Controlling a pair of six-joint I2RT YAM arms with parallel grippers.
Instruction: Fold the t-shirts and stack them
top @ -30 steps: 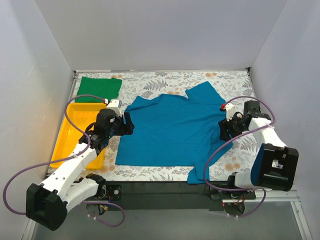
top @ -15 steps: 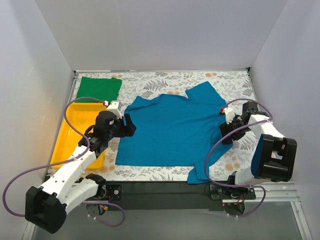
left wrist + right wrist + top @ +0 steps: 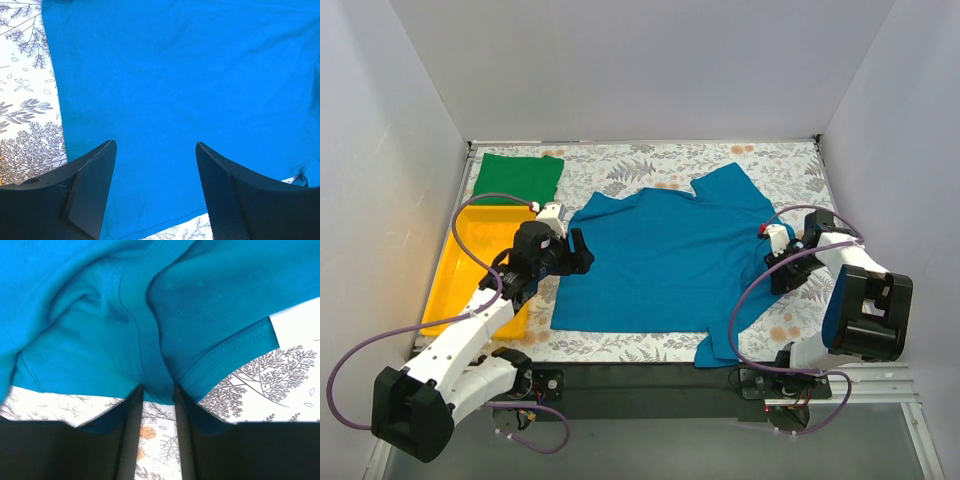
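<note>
The teal-blue t-shirt (image 3: 665, 260) lies spread open in the middle of the table, with a sleeve hanging over the near edge. The bright green t-shirt (image 3: 518, 177) lies folded as a rectangle at the back left. My left gripper (image 3: 582, 253) is open, its jaws wide apart well above the shirt's left part (image 3: 175, 75), near its hem. My right gripper (image 3: 780, 270) is at the shirt's right edge. In the right wrist view my right gripper (image 3: 158, 387) has its jaws nearly together, pinching a fold of ribbed collar band (image 3: 150, 355).
A yellow plastic tray (image 3: 450, 280) sits at the left edge beside my left arm. A floral cloth (image 3: 650, 165) covers the table. White walls close in the left, back and right. A black strip (image 3: 650, 375) runs along the near edge.
My right gripper has drawn toward the near edge along the shirt's right edge, and the arm has folded in. My left gripper has barely moved over the shirt's left side.
</note>
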